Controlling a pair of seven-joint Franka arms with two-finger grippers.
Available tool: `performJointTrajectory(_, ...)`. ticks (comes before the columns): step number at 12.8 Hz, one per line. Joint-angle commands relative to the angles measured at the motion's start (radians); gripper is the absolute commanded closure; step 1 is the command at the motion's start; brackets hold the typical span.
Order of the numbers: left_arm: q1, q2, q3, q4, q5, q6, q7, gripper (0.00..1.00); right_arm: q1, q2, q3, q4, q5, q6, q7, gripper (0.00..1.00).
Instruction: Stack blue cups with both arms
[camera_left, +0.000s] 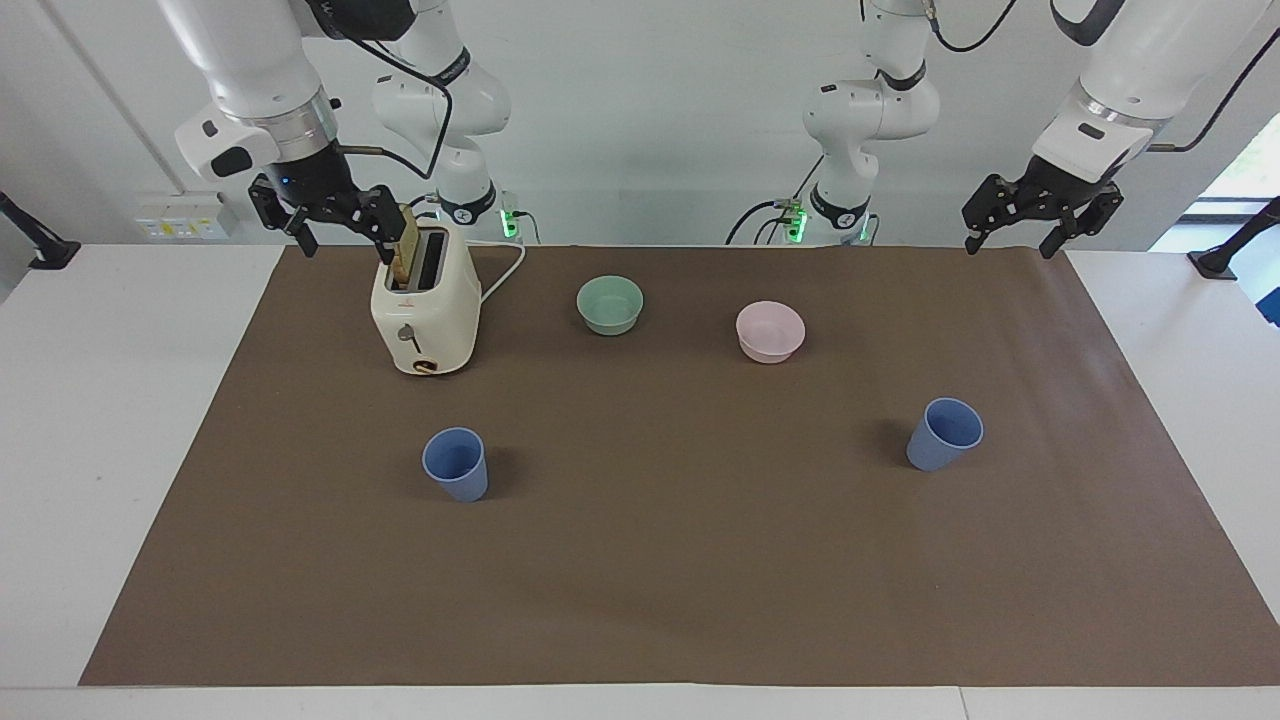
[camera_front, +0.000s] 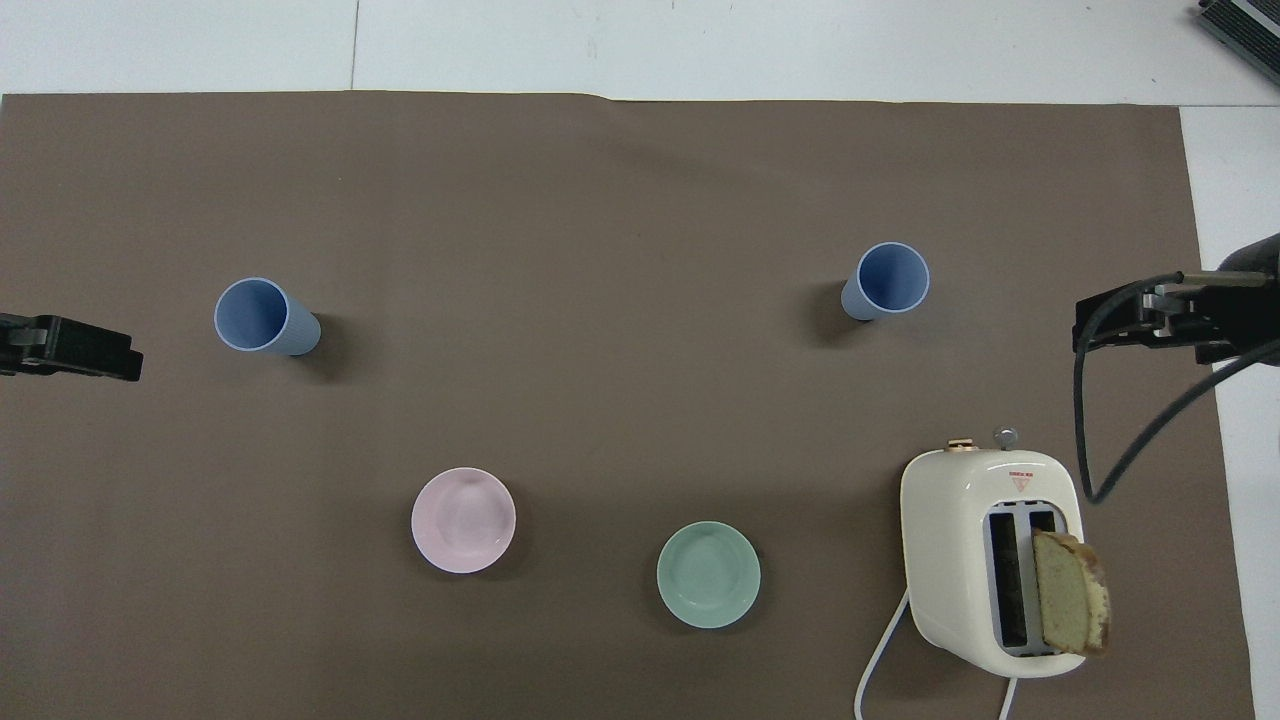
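Observation:
Two blue cups stand upright and apart on the brown mat (camera_left: 660, 560). One cup (camera_left: 456, 463) is toward the right arm's end and also shows in the overhead view (camera_front: 887, 280). The other cup (camera_left: 944, 433) is toward the left arm's end and also shows in the overhead view (camera_front: 262, 317). My right gripper (camera_left: 343, 245) is open and empty, raised beside the toaster. It also shows in the overhead view (camera_front: 1140, 322). My left gripper (camera_left: 1008, 245) is open and empty, raised over the left arm's end of the mat. It also shows in the overhead view (camera_front: 70, 347). Neither gripper touches a cup.
A cream toaster (camera_left: 425, 310) with a bread slice (camera_front: 1070, 592) in one slot stands nearer to the robots than the first cup, its white cord (camera_left: 505, 270) trailing. A mint-green bowl (camera_left: 610, 303) and a pale pink bowl (camera_left: 770, 330) sit between the cups and the robots.

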Motion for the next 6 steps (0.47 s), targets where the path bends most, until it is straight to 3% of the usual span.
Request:
performJointTrajectory(1,0.024,-0.018,0.005,-0.04,0.008,0.065,0.006,0.0,-0.015,0.009,0.009,0.011,-0.006,-0.007,-0.014,0.0)
performJointTrajectory(6,0.084,0.02,0.005,-0.048,0.01,0.189,-0.003,0.0,-0.02,0.009,0.009,0.011,-0.006,-0.007,-0.017,0.0)
